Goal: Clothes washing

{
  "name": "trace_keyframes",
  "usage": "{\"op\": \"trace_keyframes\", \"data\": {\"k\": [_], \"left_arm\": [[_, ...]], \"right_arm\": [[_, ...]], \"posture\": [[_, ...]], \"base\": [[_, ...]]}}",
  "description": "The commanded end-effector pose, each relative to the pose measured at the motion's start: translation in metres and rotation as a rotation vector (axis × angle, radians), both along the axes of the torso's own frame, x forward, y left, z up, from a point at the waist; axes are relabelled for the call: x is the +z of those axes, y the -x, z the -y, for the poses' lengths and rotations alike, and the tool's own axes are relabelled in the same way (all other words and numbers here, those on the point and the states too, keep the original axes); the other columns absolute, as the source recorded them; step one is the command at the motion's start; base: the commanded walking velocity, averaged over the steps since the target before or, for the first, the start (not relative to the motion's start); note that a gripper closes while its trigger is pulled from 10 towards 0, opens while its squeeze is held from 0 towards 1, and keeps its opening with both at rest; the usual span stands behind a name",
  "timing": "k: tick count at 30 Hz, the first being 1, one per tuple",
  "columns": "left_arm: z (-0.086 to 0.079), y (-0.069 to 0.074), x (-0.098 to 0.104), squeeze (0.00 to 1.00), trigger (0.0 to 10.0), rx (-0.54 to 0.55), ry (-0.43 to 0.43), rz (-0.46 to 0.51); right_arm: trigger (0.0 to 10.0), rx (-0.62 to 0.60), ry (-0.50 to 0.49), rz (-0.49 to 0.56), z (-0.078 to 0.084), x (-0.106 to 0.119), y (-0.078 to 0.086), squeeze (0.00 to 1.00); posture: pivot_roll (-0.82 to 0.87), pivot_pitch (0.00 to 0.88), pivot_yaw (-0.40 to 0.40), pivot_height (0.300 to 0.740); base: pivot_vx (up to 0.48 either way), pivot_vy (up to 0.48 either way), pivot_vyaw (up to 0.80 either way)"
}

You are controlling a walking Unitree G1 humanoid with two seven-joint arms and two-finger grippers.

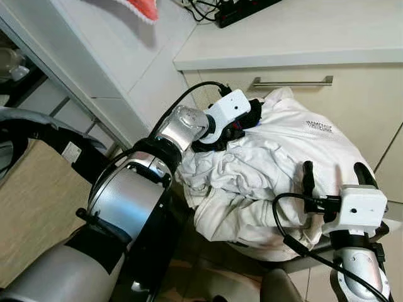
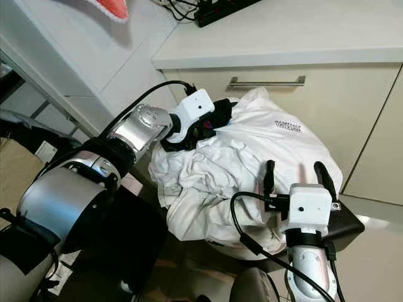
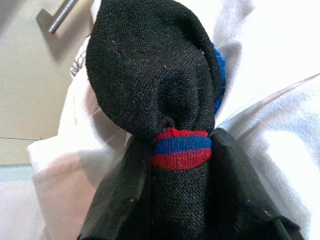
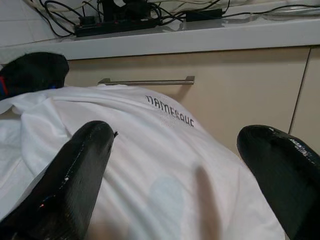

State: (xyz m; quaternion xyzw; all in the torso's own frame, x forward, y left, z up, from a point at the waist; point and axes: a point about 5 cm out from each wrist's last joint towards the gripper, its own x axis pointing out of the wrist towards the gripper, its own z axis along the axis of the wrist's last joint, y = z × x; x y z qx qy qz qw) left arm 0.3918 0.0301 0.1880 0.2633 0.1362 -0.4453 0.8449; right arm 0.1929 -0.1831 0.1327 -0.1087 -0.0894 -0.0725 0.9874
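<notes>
The left gripper is clamped on a black sock with a red-and-blue striped band, its two black fingers pressed against the cuff on either side, at the upper left edge of a heap of white laundry. The sock's bulk bunches up beyond the fingertips and rests against the white cloth, with a bit of blue fabric showing just behind it. The heap sits in front of a beige cabinet, just below a drawer with a metal bar handle; a white garment on top carries small dark lettering, too small to read with certainty. The right gripper is at the near right side of the heap, its fingers spread wide with nothing between them, the white cloth lying just under them. What holds the heap is hidden apart from a dark edge at its lower right. On the counter above, a black power strip lies with tangled cables. A red cloth hangs at the top of the tiled wall to the left.
</notes>
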Motion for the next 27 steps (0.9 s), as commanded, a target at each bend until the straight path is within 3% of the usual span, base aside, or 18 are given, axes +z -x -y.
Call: {"op": "trace_keyframes", "data": {"k": [1, 11, 15, 18, 22, 23, 27], "left_arm": [[-0.015, -0.003, -0.006, 0.0, 0.0, 0.065, 0.026, -0.026], [-0.022, -0.009, 0.009, 0.0, 0.0, 0.126, 0.142, -0.004], [-0.027, -0.014, 0.026, 0.0, 0.0, 0.13, 0.182, 0.045], [-0.034, -0.02, 0.055, 0.0, 0.0, 0.128, 0.253, 0.137], [-0.038, -0.021, 0.066, 0.0, 0.0, 0.127, 0.304, 0.177], [-0.045, -0.022, 0.078, 0.0, 0.0, 0.126, 0.367, 0.217], [-0.062, -0.023, 0.087, 0.0, 0.0, 0.147, 0.429, 0.251]], "right_arm": [[10.0, 0.013, -0.019, -0.022, -0.003, -0.005, -0.001, 0.46], [10.0, 0.016, -0.016, -0.024, -0.002, -0.006, -0.005, 0.45], [10.0, 0.018, -0.018, -0.025, -0.001, -0.006, -0.006, 0.46], [10.0, 0.04, -0.025, -0.029, -0.004, -0.009, -0.012, 0.45], [10.0, 0.057, -0.028, -0.028, -0.005, -0.009, -0.017, 0.45], [10.0, 0.078, -0.033, -0.022, -0.008, -0.009, -0.024, 0.46], [10.0, 0.125, -0.038, -0.017, -0.012, -0.007, -0.035, 0.45]], "posture": [[-0.49, 0.04, 0.316, 0.74], [-0.51, 0.03, 0.314, 0.74], [-0.5, 0.021, 0.31, 0.74], [-0.47, 0.006, 0.296, 0.74], [-0.44, 0.0, 0.276, 0.74], [-0.42, 0.0, 0.259, 0.74], [-0.38, 0.0, 0.224, 0.74]], "base": [[0.0, 0.0, 0.0], [0.0, 0.0, 0.0], [0.0, 0.0, 0.0], [0.0, 0.0, 0.0], [0.0, 0.0, 0.0], [0.0, 0.0, 0.0], [0.0, 0.0, 0.0]]}}
